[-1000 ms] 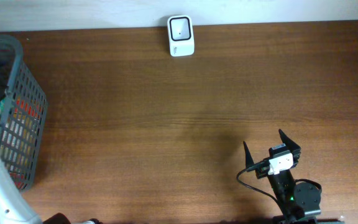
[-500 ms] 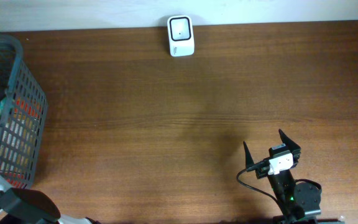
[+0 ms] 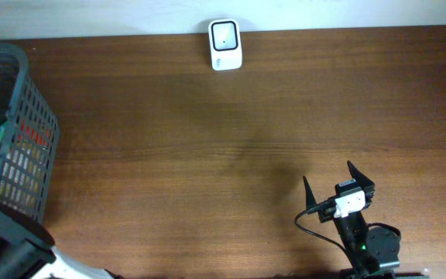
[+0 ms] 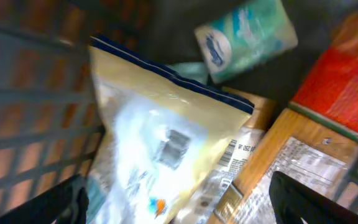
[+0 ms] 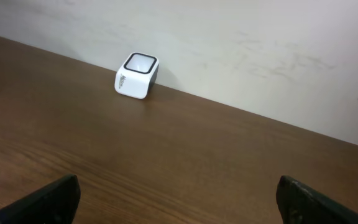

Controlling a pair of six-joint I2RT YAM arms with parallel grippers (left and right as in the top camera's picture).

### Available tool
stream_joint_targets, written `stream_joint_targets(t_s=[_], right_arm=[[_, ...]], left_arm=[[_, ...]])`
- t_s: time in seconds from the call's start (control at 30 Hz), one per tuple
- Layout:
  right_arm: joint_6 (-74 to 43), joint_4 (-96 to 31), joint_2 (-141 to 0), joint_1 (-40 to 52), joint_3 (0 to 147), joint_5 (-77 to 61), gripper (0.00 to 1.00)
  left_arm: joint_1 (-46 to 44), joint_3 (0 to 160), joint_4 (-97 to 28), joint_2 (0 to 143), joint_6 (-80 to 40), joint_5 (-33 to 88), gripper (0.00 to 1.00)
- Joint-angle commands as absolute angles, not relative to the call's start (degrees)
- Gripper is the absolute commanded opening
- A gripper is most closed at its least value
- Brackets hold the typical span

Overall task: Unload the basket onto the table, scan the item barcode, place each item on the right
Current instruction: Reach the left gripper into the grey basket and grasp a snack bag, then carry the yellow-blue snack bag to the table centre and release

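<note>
The brown wooden worktop [image 3: 207, 155] ran back to a plain white wall [image 5: 229, 37], and most of it was bare. At the near edge the right hand [image 3: 327, 173] rested with its two fingers spread wide and nothing between them. At the near left, the left hand [image 4: 179, 202] hung above the grey mesh basket [image 3: 29, 132], also released, with its fingers far apart and touching nothing.

Directly under it lay a pouch [image 4: 160, 143], which I took for the item to scan. It looked light and soft, with a glossy film that could slip and fold, so I would take it by the stiffer sealed top edge and not by the loose middle. It was cream yellow with a dark blue band on top and a clear window, and it lay tilted over a brown box [image 4: 291, 155] with printed labels. I could not tell where its barcode was.

Deeper in the basket lay a teal tissue pack [image 4: 247, 37] and a red package [image 4: 337, 93]. Far across, by the wall, stood the small white scanner [image 3: 225, 45].
</note>
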State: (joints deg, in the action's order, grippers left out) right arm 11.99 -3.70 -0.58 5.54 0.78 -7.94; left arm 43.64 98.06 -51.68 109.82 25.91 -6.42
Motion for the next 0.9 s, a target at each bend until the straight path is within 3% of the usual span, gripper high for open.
stream_joint_targets(t_s=[0.0,0.33,0.4,0.43,0.5,0.53,0.57,0.87], right_arm=[[11.77,-3.86,-0.21,5.13,0.32,-7.66,0.99],[11.77,-3.86,-0.19,5.13,0.32,-7.66,0.99],[11.77,-3.86,-0.19,5.13,0.32,-7.66,0.99],[11.77,-3.86,-0.19,5.13,0.32,-7.66,0.99],[11.77,-3.86,-0.19,5.13,0.32,-7.66,0.99],[11.77,-3.86,-0.19,5.13,0.32,-7.66,0.99],[11.77,-3.86,-0.19,5.13,0.32,-7.66,0.99],[11.77,-3.86,-0.19,5.13,0.32,-7.66,0.99]], left_arm=[[43.68,97.49,-51.99,113.27,28.01,-6.72,0.91],[43.68,97.41,-50.24,119.26,27.97,-14.57,0.88],[43.68,97.41,-49.69,119.44,27.94,-16.88,0.75],[43.7,97.41,-49.52,119.44,27.94,-17.43,0.63],[43.68,97.41,-49.52,119.44,27.94,-17.87,0.22],[43.68,97.43,-49.52,119.42,27.94,-17.87,0.08],[43.68,97.43,-49.52,119.39,27.94,-17.87,0.0],[41.08,101.1,-48.45,108.47,21.37,-18.22,0.0]])
